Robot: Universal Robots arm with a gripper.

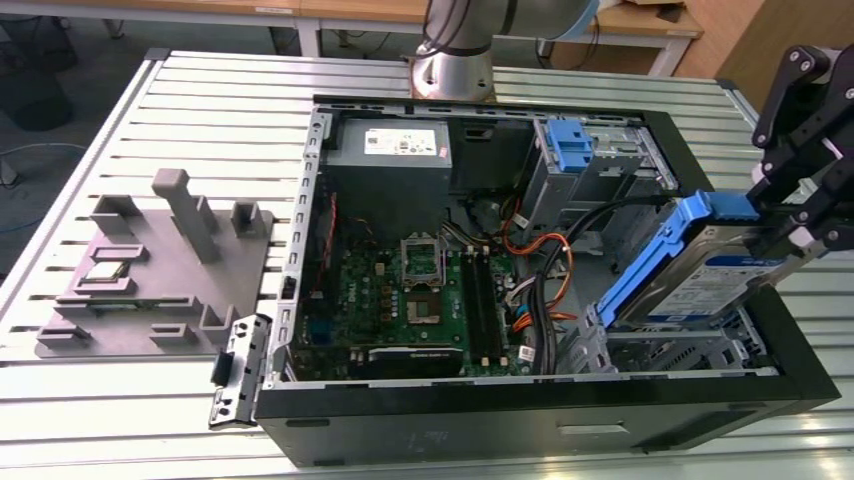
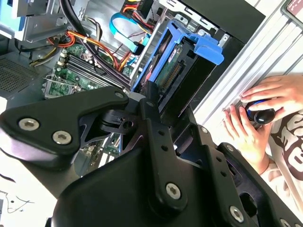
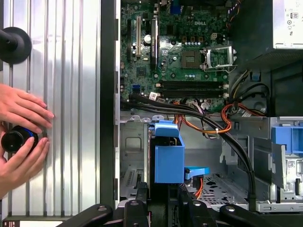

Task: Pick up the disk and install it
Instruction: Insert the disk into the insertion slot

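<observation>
A slatted metal table [image 1: 200, 110] carries everything, and the gripper [image 1: 797, 232] hangs over it at the exterior view's right. Under the gripper lies an open black computer case [image 1: 534, 425], on its side with the inside turned up. A green motherboard [image 1: 387, 300] covers the floor of the case, well apart from the gripper, and beyond it a grey power-supply box [image 1: 387, 145] sits in the far corner. A grey fixture [image 1: 147, 270] with upright posts stands on the table outside the case, on the side of the case away from the gripper.

The gripper is closed on the disk [image 1: 701, 275]: in the first wrist view its fingers [image 3: 142, 201] press the two sides of the blue-railed drive. The disk is tilted, with the upper end between the fingers and the lower end down in the drive bay at the corner of the case just below the gripper. A bare blue bracket [image 1: 570, 150] sits in a cage farther inside the case. Orange and black cables [image 1: 547, 250] run between the motherboard and the disk.

A person's hands [image 3: 23, 109] rest on the table outside the case wall, near the gripper, and hold a small black round object [image 3: 15, 138].
</observation>
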